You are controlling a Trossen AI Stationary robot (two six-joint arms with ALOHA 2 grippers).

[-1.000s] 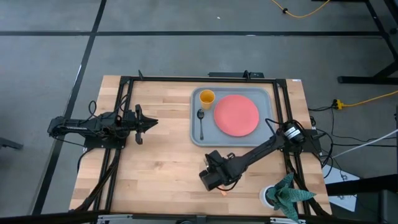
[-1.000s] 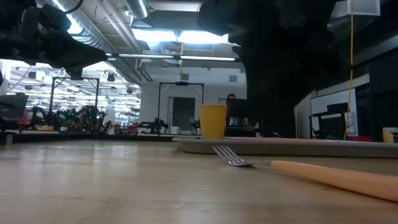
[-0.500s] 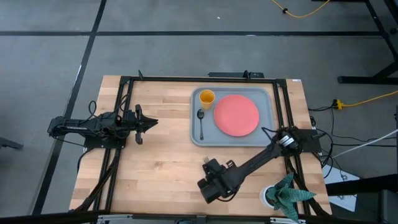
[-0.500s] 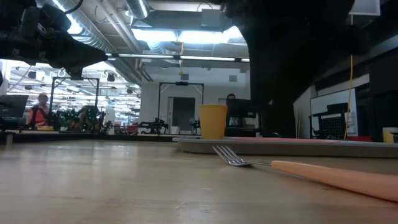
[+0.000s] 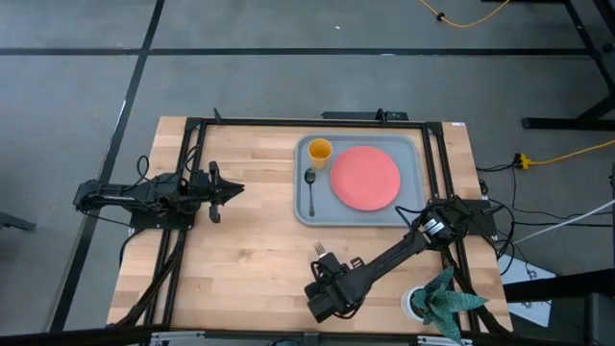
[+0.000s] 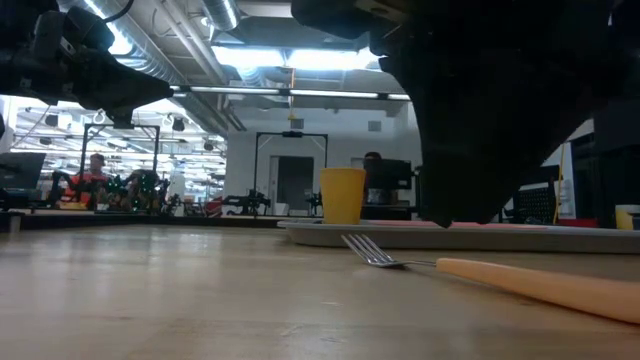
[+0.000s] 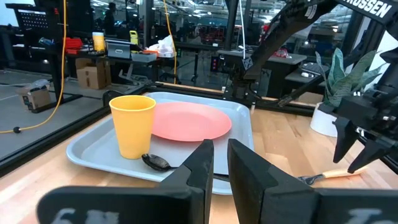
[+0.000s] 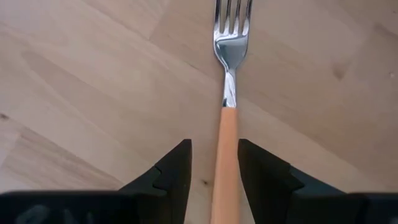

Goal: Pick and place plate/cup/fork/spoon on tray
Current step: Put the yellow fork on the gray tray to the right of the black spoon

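Observation:
The fork (image 8: 227,143) lies flat on the wooden table near its front edge, its silver tines (image 5: 318,249) pointing to the far side. My right gripper (image 8: 213,168) is open just above it, one finger on either side of the orange-tan handle, touching nothing that I can see. In the high view the gripper (image 5: 327,293) hides the handle. The grey-blue tray (image 5: 300,207) at the far right holds the coral-red plate (image 5: 365,177), the upright yellow cup (image 5: 319,150) and the dark spoon (image 5: 310,187). My left gripper (image 5: 235,189) waits slightly open above the table's left half.
A potted plant (image 5: 437,300) stands at the table's near right corner, close to my right arm. A black frame (image 5: 288,121) runs around the table's edges. Bare wood lies between the fork and the tray.
My right gripper has gone toward the table's near edge along the fork and has come down over its handle. The fork has kept still.

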